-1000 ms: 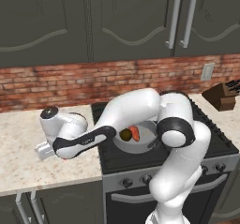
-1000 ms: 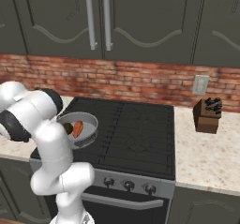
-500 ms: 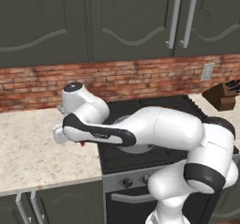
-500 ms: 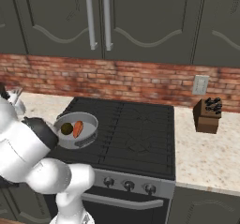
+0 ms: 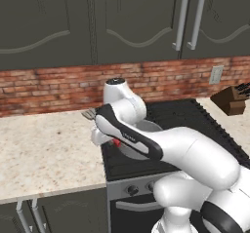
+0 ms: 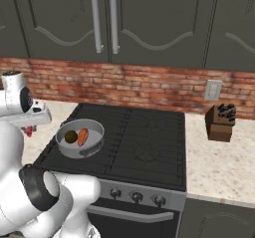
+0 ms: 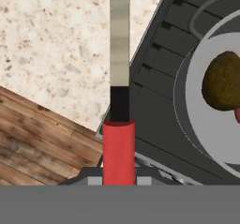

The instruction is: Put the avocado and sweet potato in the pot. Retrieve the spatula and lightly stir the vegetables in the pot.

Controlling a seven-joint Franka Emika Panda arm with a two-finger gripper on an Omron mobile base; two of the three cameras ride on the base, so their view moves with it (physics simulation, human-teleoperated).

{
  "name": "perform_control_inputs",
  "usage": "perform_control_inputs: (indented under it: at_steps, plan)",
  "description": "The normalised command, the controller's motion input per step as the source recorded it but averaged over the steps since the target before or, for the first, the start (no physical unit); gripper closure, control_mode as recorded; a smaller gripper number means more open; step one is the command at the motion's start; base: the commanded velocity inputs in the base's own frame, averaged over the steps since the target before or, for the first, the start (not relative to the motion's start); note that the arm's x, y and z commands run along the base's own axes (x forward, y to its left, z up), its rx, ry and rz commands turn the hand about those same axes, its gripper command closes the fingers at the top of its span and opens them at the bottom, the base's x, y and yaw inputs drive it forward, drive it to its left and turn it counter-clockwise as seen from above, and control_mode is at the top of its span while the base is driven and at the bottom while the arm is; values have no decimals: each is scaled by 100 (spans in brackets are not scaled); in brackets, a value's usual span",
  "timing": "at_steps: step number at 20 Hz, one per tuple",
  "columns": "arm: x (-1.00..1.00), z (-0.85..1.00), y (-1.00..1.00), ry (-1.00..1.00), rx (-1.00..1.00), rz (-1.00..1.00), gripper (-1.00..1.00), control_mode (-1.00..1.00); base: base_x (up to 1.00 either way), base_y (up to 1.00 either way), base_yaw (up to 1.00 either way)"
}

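The grey pot [image 6: 94, 132] sits on the stove's front left burner, holding the dark avocado [image 6: 71, 136] and the orange sweet potato [image 6: 82, 137]. My gripper [image 7: 118, 178] is shut on the red handle of the spatula [image 7: 119, 143], whose silver shaft runs up over the counter. In the hand view the avocado [image 7: 224, 80] lies in the pot [image 7: 187, 94] to the right of the spatula. From the left base view the spatula's slotted head [image 5: 89, 113] sticks out behind my hand, and my arm hides most of the pot [image 5: 149, 126]. My gripper [image 6: 31, 125] hovers just left of the pot.
The black stove [image 6: 144, 137] stands between speckled counters [image 5: 44, 149]. A knife block [image 6: 220, 122] stands on the right counter. Dark cabinets hang above the brick backsplash. Wooden floor [image 7: 33, 138] shows below the counter's edge.
My arm has swung to the right, carrying the spatula from over the left counter to the stove's left edge beside the pot. The vegetables have stayed in the pot.
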Motion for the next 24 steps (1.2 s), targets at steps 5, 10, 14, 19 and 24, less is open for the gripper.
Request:
perform_control_inputs:
  at_steps: [5, 10, 14, 19, 24]
  plan:
    - [0, 2, -100, 10, -3, 39, 100, -100, 0, 0, 0]
    - [8, 0, -100, 8, 0, 40, 100, -100, 0, 0, 0]
    - [36, 14, -85, 12, 0, 33, 100, -100, 0, 0, 0]
    - [27, 20, -57, 15, 0, 9, 100, -100, 0, 0, 0]
    - [37, 3, -56, 28, 0, 0, 100, -100, 0, 0, 0]
